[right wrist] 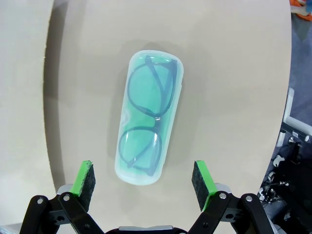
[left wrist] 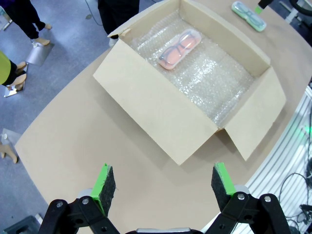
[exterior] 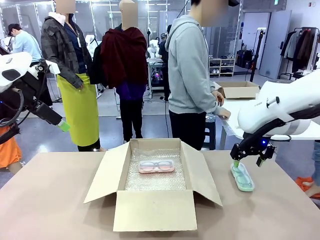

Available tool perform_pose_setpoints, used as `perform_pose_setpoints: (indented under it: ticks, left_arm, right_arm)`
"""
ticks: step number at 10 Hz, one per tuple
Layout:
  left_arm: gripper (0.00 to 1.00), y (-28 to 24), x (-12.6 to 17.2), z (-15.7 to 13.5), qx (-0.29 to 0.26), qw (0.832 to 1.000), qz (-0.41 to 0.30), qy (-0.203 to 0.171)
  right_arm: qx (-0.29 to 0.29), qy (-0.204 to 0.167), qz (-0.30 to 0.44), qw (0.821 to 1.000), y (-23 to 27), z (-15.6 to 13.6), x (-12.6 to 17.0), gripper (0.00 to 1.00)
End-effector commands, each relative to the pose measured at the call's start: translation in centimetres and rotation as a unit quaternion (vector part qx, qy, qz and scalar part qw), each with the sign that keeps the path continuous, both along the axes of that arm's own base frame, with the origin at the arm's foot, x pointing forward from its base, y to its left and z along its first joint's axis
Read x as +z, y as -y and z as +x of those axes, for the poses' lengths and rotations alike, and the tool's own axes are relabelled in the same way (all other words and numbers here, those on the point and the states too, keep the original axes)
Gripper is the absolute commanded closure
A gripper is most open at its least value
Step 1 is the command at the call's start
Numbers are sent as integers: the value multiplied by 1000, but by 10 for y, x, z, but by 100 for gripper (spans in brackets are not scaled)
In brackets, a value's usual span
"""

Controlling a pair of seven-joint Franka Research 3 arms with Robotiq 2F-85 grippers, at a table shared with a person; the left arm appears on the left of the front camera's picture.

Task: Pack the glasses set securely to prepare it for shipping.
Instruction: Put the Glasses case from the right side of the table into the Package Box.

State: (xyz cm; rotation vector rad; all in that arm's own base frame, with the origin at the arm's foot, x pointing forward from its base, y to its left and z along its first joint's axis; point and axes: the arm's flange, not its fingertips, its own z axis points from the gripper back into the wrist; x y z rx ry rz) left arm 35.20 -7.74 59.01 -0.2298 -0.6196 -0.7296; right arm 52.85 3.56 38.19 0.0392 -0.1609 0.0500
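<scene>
Open cardboard box (exterior: 155,210) sits at ctr of the table (exterior: 50,200) in front view, flaps out, floor lined w/ bubble wrap (exterior: 155,181). Pale pink case (exterior: 156,166) lies flat on the wrap toward the box's far wall, specs outline visible thru the lid. Mint green case (exterior: 242,177) lies on bare table at lower right of frame, outside the box, just beside its right flap. Right gripper (exterior: 247,162) hangs over that case's far end, jaws spread wide. In the right wrist view its pads (right wrist: 87,178) flank the case's lower end w/o touching it. Left gripper (left wrist: 163,178) is also spread wide, nothing btwn the pads, held high at left edge of front view, well apart from box. Person in grey hoodie (exterior: 192,75) stands at upper ctr.
</scene>
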Motion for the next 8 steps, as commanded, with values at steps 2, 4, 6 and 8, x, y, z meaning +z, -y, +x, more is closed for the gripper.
perform_pose_setpoints:
  ticks: [2,4,6,8]
  left_arm:
    - [0,-2,3,0,-5,1000,-3,3]
    - [0,-2,3,0,-5,1000,-3,3]
    - [0,-2,3,0,-5,1000,-3,3]
    - [0,-2,3,0,-5,1000,-3,3]
  right_arm:
    - [-34,6,-27,999,-10,7,-24,0]
    - [-42,14,-17,999,-8,12,-30,0]
    - [-42,8,-21,999,-10,14,-40,0]
    - [-45,6,-22,999,-10,17,-48,0]
